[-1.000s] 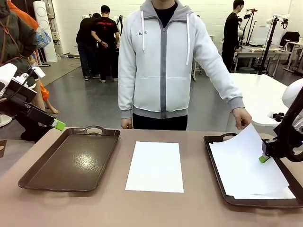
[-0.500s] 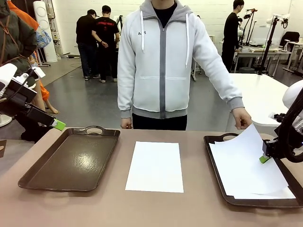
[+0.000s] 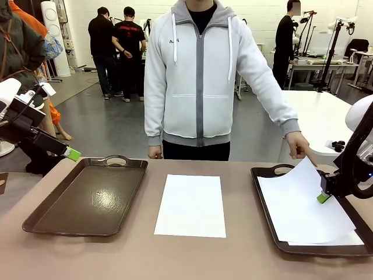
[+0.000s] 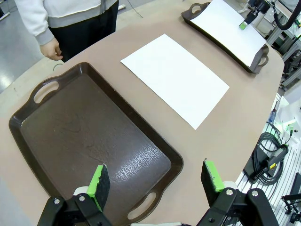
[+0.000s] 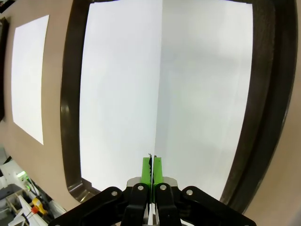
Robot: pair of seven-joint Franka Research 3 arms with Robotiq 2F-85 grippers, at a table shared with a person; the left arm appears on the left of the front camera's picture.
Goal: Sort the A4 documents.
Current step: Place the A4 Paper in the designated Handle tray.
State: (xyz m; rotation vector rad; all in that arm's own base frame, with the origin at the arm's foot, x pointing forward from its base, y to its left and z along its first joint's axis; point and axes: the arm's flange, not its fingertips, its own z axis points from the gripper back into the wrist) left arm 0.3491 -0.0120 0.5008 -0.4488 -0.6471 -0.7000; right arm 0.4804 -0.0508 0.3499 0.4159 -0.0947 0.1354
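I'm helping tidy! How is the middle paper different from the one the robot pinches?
The middle sheet lies flat on the table; the pinched sheet sits over the right tray, one edge lifted. Nothing grips the middle sheet; the right gripper is shut on the pinched sheet. Both are plain white.

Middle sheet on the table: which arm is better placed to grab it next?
Left: the left hand is open and free, while the right hand pinches another sheet over the right tray.
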